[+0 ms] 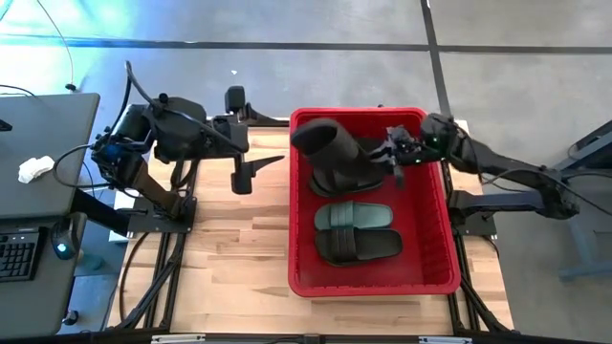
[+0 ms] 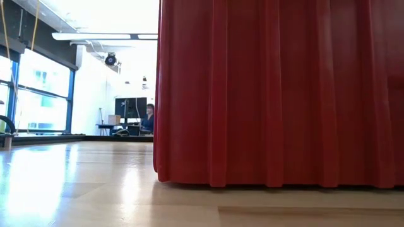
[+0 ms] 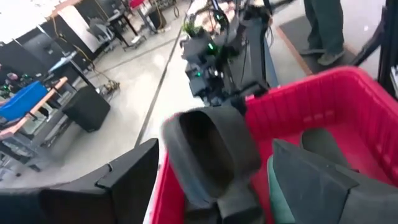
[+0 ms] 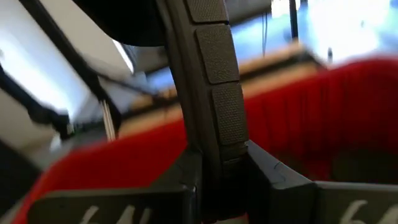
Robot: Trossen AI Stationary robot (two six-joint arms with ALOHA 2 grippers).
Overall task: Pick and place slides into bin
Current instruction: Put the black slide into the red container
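Note:
The red bin stands right of the table's middle; the low view shows only its ribbed wall. In its near half a dark green slide and a black slide lie flat on the floor. Over its far half a black slide sits tilted, strap opening toward the left, and my right gripper is shut on it. More black rubber lies just under it. My left gripper stands open outside the bin's left wall, fingers pointing at the bin. My right gripper pinches a narrow textured edge of the black slide between its two fingers. It comes nearly level from the table's right side. The slide stands up between the fingers, over the bin's far half. Whether its lower end rests on the rubber beneath, I cannot tell.
Bare wooden table lies left of the bin and toward the near edge. A dark desk with a keyboard and a white cloth stands at the far left. A person's legs show beyond the table's right side.

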